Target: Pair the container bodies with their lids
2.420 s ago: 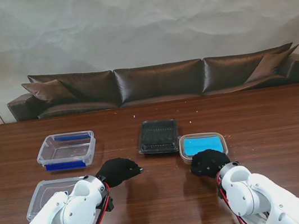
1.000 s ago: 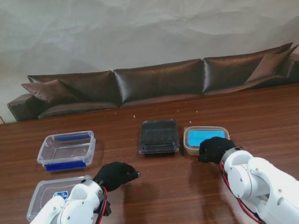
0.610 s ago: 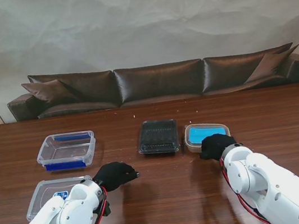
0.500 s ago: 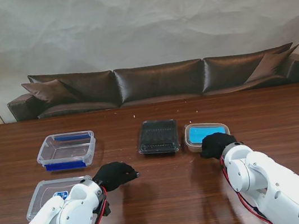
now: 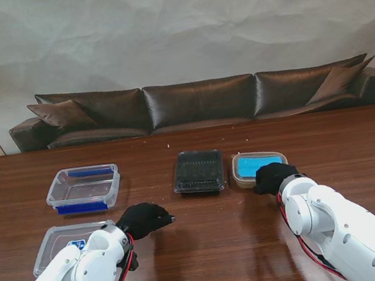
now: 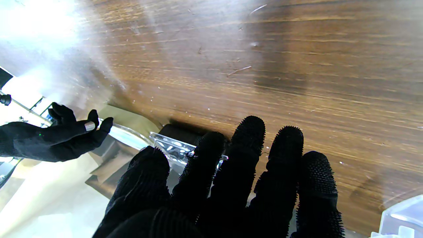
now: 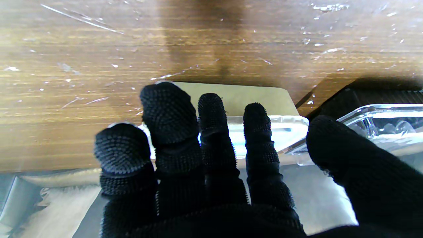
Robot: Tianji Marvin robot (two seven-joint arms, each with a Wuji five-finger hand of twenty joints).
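A small tub with a blue lid (image 5: 254, 165) (image 7: 284, 130) stands right of the black tray under a clear ribbed lid (image 5: 198, 171) (image 7: 380, 119). My right hand (image 5: 273, 177) (image 7: 211, 172) lies against the tub's near edge, open, with its fingers stretched over the blue lid and the thumb apart. At the far left is a clear box with blue clips (image 5: 83, 188). A loose clear lid (image 5: 60, 243) lies nearer to me. My left hand (image 5: 145, 219) (image 6: 231, 185) hovers open over bare wood, holding nothing, between the loose lid and the black tray (image 6: 175, 145).
A dark leather sofa (image 5: 203, 102) runs along the far edge of the wooden table (image 5: 212, 250). In the left wrist view a corner of the clear box (image 6: 403, 218) shows, and my right hand (image 6: 56, 138) is off to one side.
The right hand has moved farther from me and to the right, sliding the blue-lidded tub along with it. The left hand drew back slightly and has since stayed still.
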